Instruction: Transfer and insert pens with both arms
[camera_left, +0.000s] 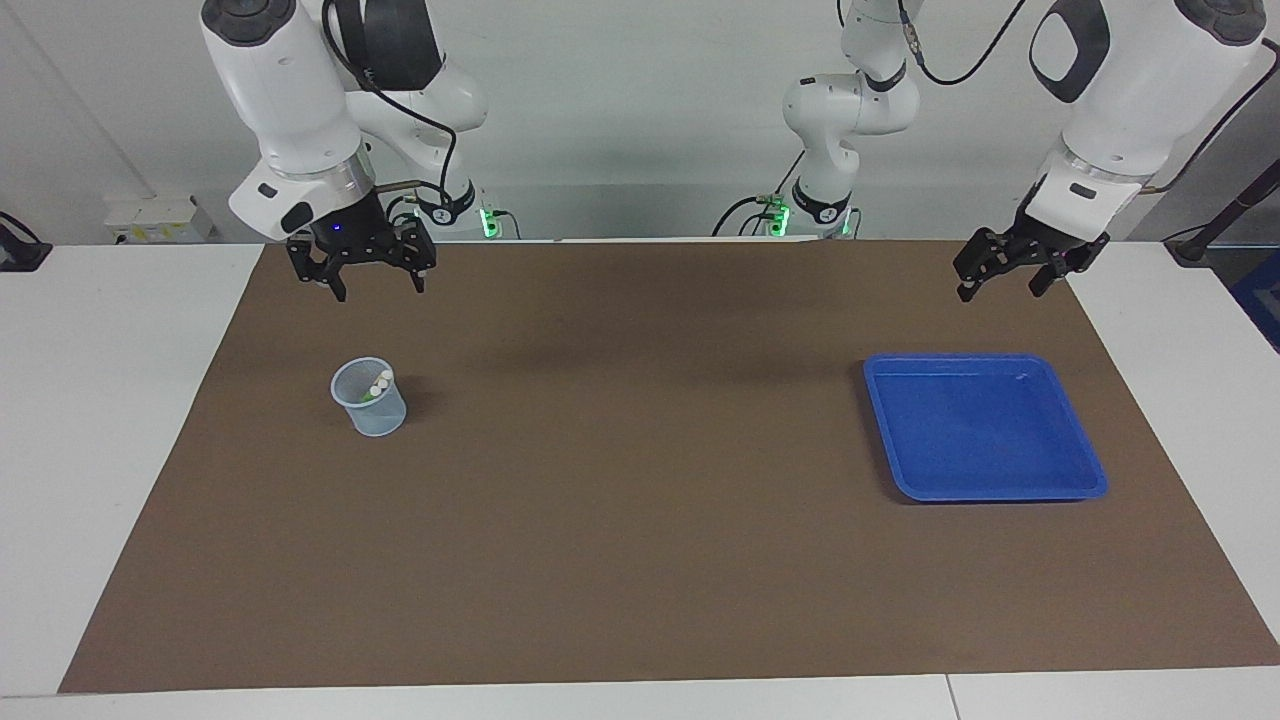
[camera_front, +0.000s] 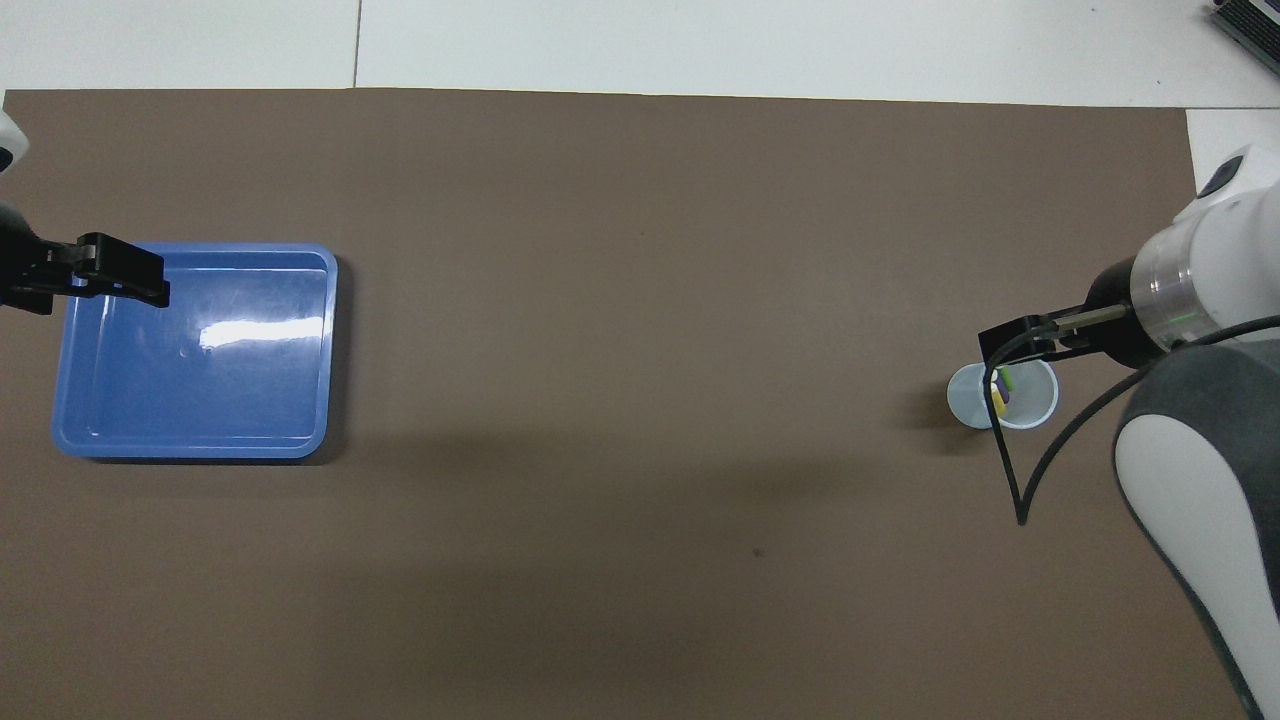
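Pens (camera_left: 378, 383): all three stand in the pale cup (camera_left: 369, 398), whitish ends up; from overhead, green, yellow and purple barrels show inside it (camera_front: 1003, 388).
Cup: on the brown mat (camera_left: 640, 560), toward the right arm's end of the desk, nearer the robots' edge than the front edge.
Blue tray (camera_left: 1085, 470): bare, toward the left arm's end of the desk, well apart from the cup.
Right claw (camera_left: 362, 272): raised over the mat just robot-side of the cup, fingers spread, holding nothing.
Left claw (camera_left: 1010, 270): waits in the air by the tray's robot-side edge, fingers apart, empty.
Step in hand: judged the insertion is done; right arm already well clear of the cup.
Doing it well: stay high, keep the spread fingers off the protruding pen ends and the light cup's rim so nothing tips.
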